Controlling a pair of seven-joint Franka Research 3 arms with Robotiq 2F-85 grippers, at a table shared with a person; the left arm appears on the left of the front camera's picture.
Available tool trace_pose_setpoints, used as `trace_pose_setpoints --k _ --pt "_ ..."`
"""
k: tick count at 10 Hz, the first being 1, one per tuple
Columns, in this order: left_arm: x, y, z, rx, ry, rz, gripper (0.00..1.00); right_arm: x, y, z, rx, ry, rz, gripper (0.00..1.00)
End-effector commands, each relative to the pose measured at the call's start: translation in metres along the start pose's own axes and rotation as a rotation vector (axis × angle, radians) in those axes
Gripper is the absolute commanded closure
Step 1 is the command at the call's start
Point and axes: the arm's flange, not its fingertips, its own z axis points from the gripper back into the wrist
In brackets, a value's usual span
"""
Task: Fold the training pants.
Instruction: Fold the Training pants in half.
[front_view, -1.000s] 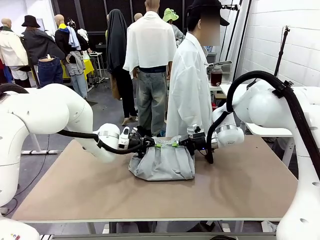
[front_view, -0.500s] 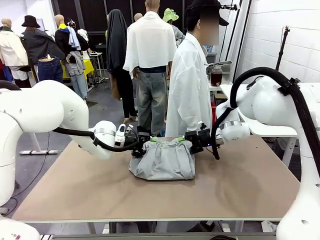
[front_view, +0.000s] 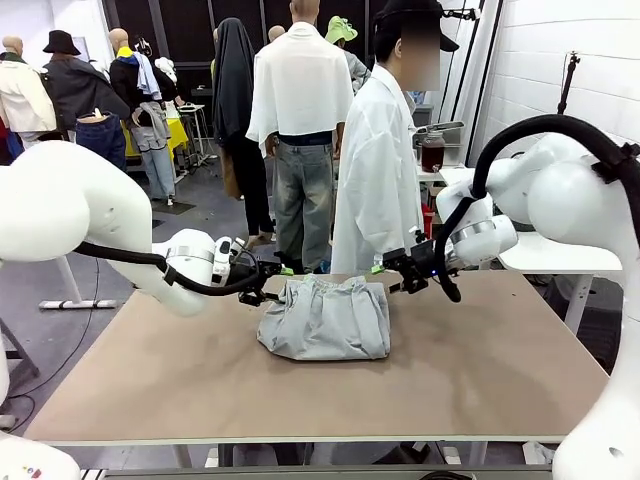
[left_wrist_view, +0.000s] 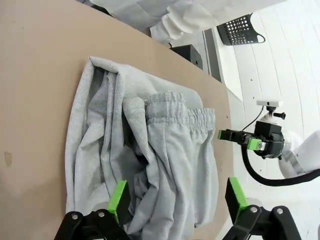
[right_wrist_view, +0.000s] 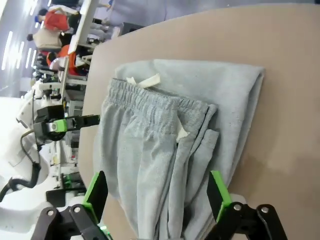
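Beside training pants (front_view: 325, 320), both pincers now released, withdrawn.

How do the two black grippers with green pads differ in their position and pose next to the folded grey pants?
The left gripper stands at the left side of the light grey jersey training pants, low near the brown table. The right gripper stands at the pants' right side, a little higher, its arm sloping down from above. Both are open, hold nothing, and are clear of the pants.
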Motion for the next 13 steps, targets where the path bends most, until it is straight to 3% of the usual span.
trace_pose_setpoints --k 1,3,4,5,13 --pt "-0.014 -0.013 0.011 0.014 -0.023 0.004 0.00 -0.009 0.018 0.012 -0.055 -0.002 -0.004 0.00" --pt "-0.019 -0.014 0.019 0.000 -0.048 -0.001 0.00 -0.008 0.021 0.013 -0.052 -0.004 0.009 0.00" --pt "-0.022 -0.016 0.018 -0.045 0.010 -0.018 0.00 -0.001 0.021 0.016 -0.028 -0.015 0.020 0.00" --pt "-0.012 -0.016 0.017 0.005 -0.021 -0.012 0.00 -0.001 0.021 0.016 -0.028 -0.015 0.020 0.00" --pt "-0.012 -0.016 0.017 0.005 -0.021 -0.012 0.00 -0.001 0.021 0.016 -0.028 -0.015 0.020 0.00"
